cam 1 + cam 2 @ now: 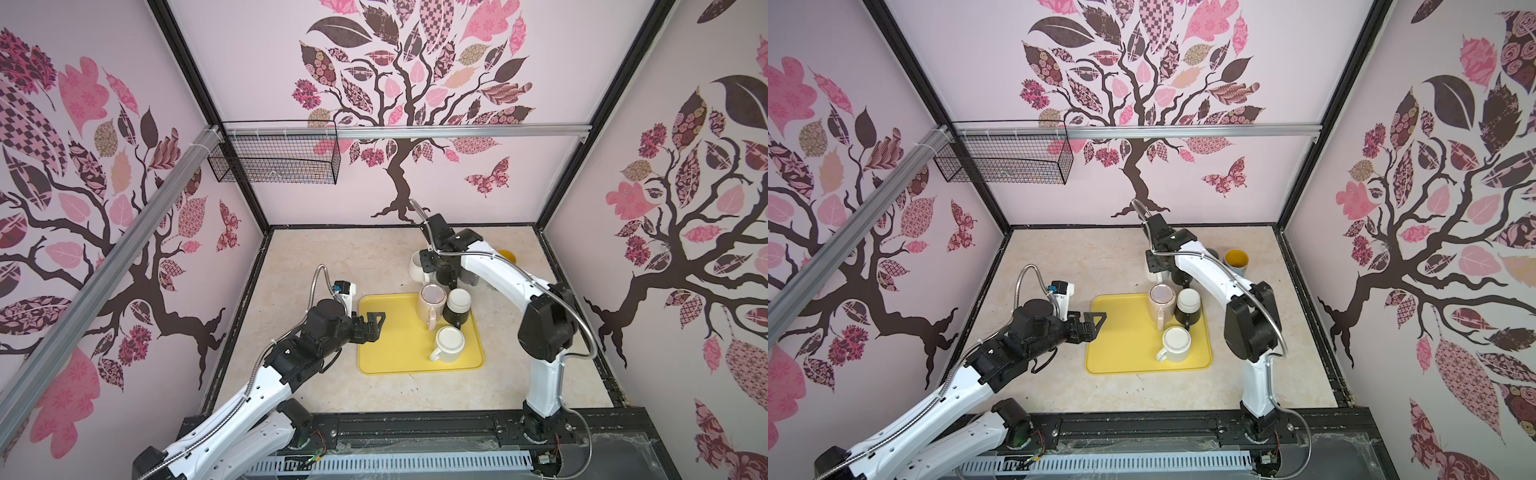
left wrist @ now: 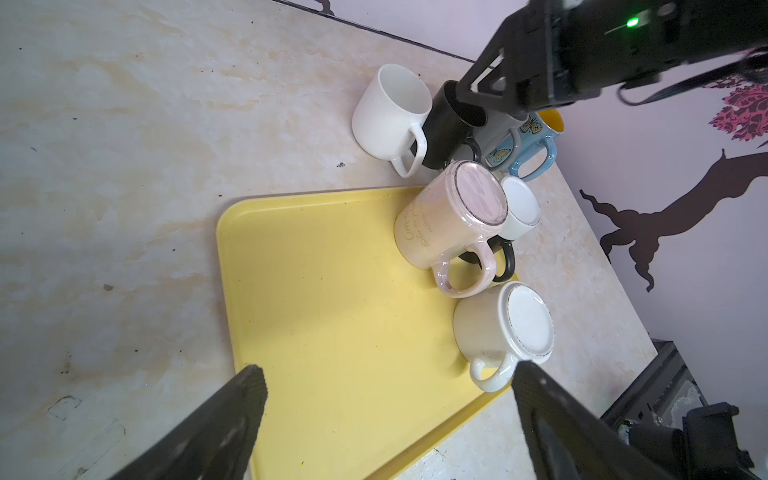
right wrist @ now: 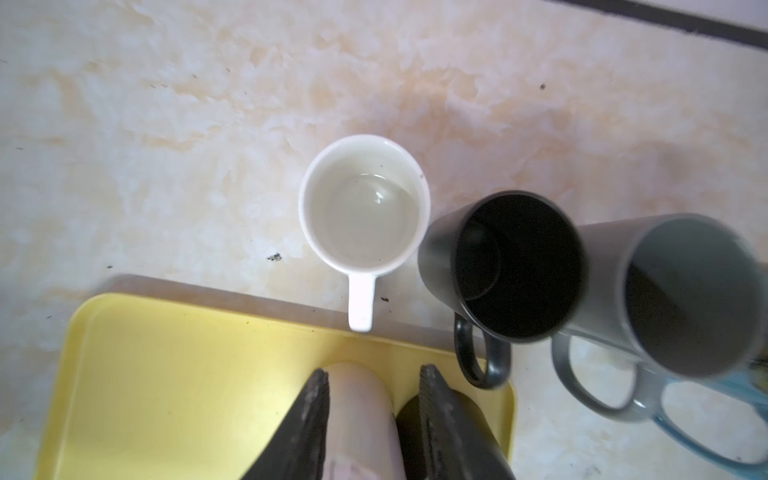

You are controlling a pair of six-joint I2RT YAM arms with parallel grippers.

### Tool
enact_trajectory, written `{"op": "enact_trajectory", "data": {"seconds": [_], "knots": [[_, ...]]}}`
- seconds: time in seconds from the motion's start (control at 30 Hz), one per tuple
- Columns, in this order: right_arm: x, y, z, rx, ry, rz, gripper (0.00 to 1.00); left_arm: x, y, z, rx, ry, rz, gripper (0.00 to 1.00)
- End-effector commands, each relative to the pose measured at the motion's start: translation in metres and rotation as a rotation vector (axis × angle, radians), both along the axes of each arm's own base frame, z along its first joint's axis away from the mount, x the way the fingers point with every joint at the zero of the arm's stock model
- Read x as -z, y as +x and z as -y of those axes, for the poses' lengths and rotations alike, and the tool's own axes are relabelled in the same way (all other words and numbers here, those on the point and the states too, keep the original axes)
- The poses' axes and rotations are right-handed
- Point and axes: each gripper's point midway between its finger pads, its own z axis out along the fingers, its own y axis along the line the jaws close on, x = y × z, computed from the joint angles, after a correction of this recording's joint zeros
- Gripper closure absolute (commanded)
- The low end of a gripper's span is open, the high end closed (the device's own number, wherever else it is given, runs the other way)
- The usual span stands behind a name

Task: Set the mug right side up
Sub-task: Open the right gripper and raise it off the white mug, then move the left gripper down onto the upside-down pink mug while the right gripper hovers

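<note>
Here, pink mug (image 1: 430, 308) base-up, vert. – L end effector (image 2: 388, 368) wide, R end effector (image 3: 374, 370) part-open

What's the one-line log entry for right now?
pink mug, black mug, cream mug: upside down on tray | left claw: open, empty | right claw: open, empty

Pale pink walls (image 1: 257, 83); brown tree decal (image 1: 400, 174) with pink patterned leaves on back one. Aluminium rail (image 1: 519, 131) crosses tree decal's trunk. Black wire basket (image 1: 274, 164) hangs left of tree decal. Butterfly decal (image 1: 487, 178) right of trunk. Beige marbled counter (image 1: 324, 257) below tree decal. Even, soft light.
</note>
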Motion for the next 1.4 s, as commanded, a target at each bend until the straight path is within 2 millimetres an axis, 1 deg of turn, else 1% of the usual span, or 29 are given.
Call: {"op": "enact_trajectory", "data": {"seconds": [0.0,0.03,0.13,0.2,0.33,0.5,0.63,0.7,0.8,0.97,1.1,1.2,1.37], "knots": [[-0.051,-0.023,0.007,-0.015,0.083,0.111,0.57,0.006,0.000,0.006,0.025,-0.003,-0.009,0.04],[-0.055,-0.031,0.008,-0.022,0.093,0.130,0.57,0.007,0.000,0.010,0.039,-0.001,-0.013,0.04],[-0.053,-0.055,0.018,-0.018,0.112,0.208,0.52,0.015,0.000,0.025,0.088,0.018,-0.038,0.07],[-0.052,-0.069,0.026,-0.002,0.140,0.242,0.50,0.021,-0.001,0.037,0.120,0.050,-0.053,0.07],[-0.046,-0.090,0.037,0.028,0.193,0.244,0.50,0.022,-0.002,0.060,0.165,0.078,-0.052,0.07],[-0.046,-0.108,0.056,0.082,0.253,0.301,0.50,0.021,0.004,0.078,0.183,0.051,-0.071,0.09],[-0.036,-0.114,0.062,0.096,0.237,0.283,0.50,0.022,0.009,0.090,0.192,0.045,-0.090,0.09],[-0.032,-0.116,0.065,0.107,0.234,0.283,0.50,0.023,0.013,0.100,0.206,0.032,-0.094,0.09],[-0.028,-0.119,0.071,0.128,0.253,0.313,0.49,0.030,0.021,0.113,0.219,0.036,-0.115,0.09],[-0.020,-0.124,0.071,0.130,0.275,0.300,0.49,0.038,0.035,0.129,0.218,0.066,-0.134,0.09],[-0.014,-0.125,0.072,0.132,0.285,0.313,0.49,0.050,0.049,0.139,0.205,0.124,-0.139,0.06],[-0.010,-0.127,0.074,0.131,0.278,0.308,0.49,0.060,0.055,0.147,0.202,0.157,-0.149,0.05],[-0.009,-0.129,0.077,0.131,0.268,0.319,0.49,0.074,0.063,0.159,0.212,0.173,-0.177,0.05]]}}
